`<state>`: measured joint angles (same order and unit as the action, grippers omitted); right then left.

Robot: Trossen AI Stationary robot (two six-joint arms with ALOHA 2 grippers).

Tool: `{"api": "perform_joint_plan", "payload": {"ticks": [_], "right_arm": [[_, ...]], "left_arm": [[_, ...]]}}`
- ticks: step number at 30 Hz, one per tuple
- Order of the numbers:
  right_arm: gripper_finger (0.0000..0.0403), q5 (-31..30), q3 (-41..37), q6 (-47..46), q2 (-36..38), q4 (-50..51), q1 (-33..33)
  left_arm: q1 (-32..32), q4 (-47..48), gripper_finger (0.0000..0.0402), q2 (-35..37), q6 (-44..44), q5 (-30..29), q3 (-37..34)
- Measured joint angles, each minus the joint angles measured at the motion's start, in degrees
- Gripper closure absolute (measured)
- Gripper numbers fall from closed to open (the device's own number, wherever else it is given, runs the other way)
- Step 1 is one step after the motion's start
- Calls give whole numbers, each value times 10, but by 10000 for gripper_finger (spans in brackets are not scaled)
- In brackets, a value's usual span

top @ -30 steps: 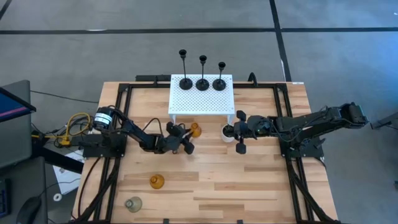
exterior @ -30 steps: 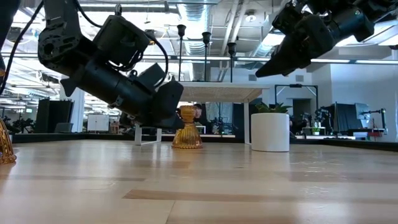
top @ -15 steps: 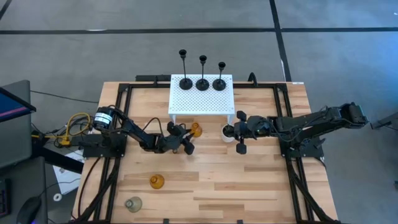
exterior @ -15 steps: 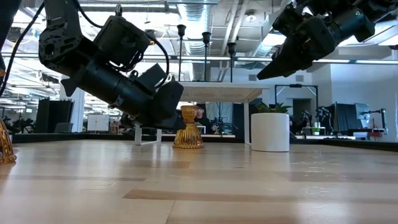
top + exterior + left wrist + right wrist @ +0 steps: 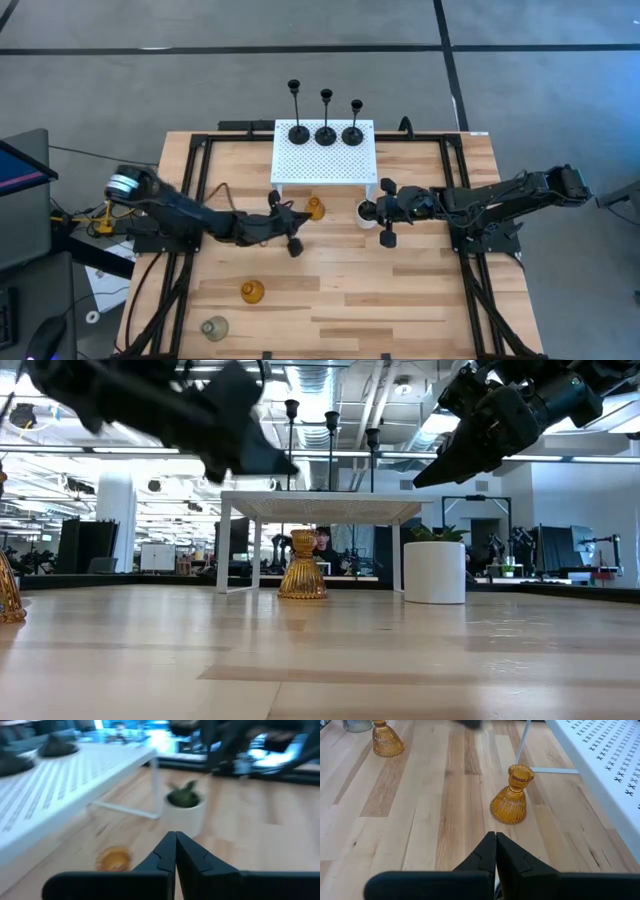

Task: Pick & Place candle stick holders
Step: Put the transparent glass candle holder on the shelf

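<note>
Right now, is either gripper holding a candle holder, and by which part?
Nothing is held. The left gripper is shut on nothing, raised above the amber holder standing by the white shelf. The right gripper is shut and empty too.

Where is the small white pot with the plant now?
In the high view, the white pot stands right of centre, beside the white shelf's front right leg, under the right gripper.

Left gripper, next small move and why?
Probably reopen. The left gripper is shut on nothing, raised off the wooden table beside the white perforated stand. The amber glass holder stands upright and free by the stand's front edge, so open jaws come before descending on it.
</note>
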<state>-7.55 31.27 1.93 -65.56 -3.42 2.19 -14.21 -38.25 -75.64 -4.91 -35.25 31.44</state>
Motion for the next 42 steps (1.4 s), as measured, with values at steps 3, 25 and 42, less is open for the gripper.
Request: {"api": "perform_joint_plan", "payload": {"ticks": [3, 25, 42], "right_arm": [[403, 0, 0, 0, 0, 0, 0], [403, -9, -1, -107, -15, -18, -14], [403, -20, 0, -185, -175, -251, -15]], "left_arm": [[-21, 79, 396, 76, 0, 34, 0], [-121, 305, 398, 422, -276, 273, -1], [-123, 386, 399, 433, -492, 410, 0]]}}
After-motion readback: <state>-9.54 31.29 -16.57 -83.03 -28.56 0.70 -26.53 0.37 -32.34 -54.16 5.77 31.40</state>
